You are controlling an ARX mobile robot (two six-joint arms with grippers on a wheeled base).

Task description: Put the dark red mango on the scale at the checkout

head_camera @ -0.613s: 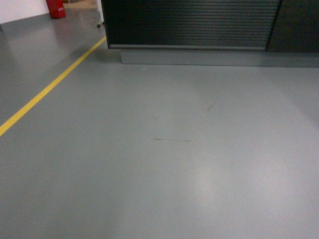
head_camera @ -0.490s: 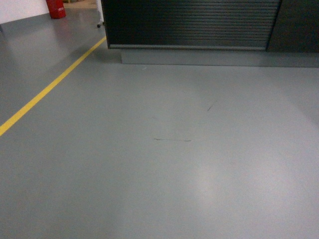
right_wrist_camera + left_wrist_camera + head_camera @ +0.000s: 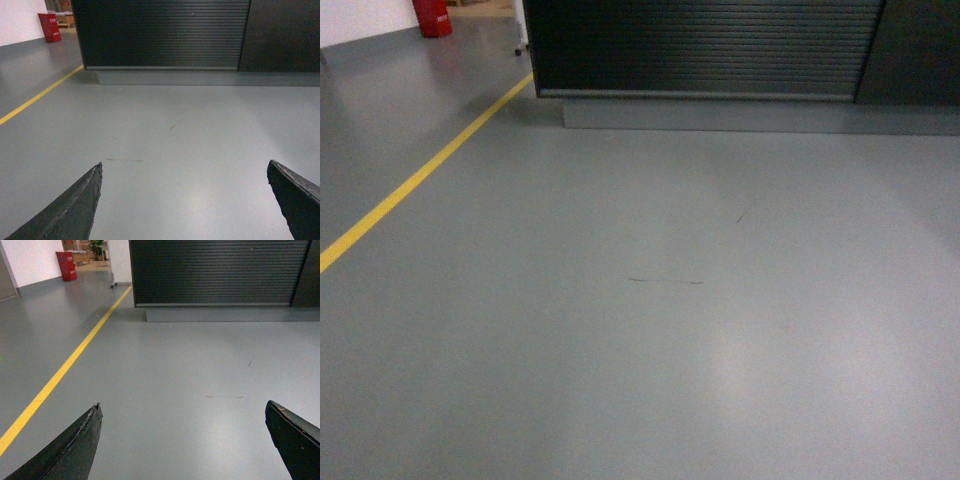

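Note:
The checkout (image 3: 705,50) shows as a dark, horizontally ribbed front on a grey plinth across the top of the head view, also in the left wrist view (image 3: 215,272) and the right wrist view (image 3: 165,32). Its top is out of frame. The dark red mango and the scale are out of view. My left gripper (image 3: 184,407) is open, black fingertips wide apart over bare grey floor. My right gripper (image 3: 185,167) is open too, with nothing between its fingers. Neither gripper shows in the head view.
A yellow floor line (image 3: 420,175) runs diagonally at the left towards the counter's left corner. A red container (image 3: 432,15) stands far back left by a white wall. Grey floor (image 3: 670,330) with thin scuff marks lies between me and the counter.

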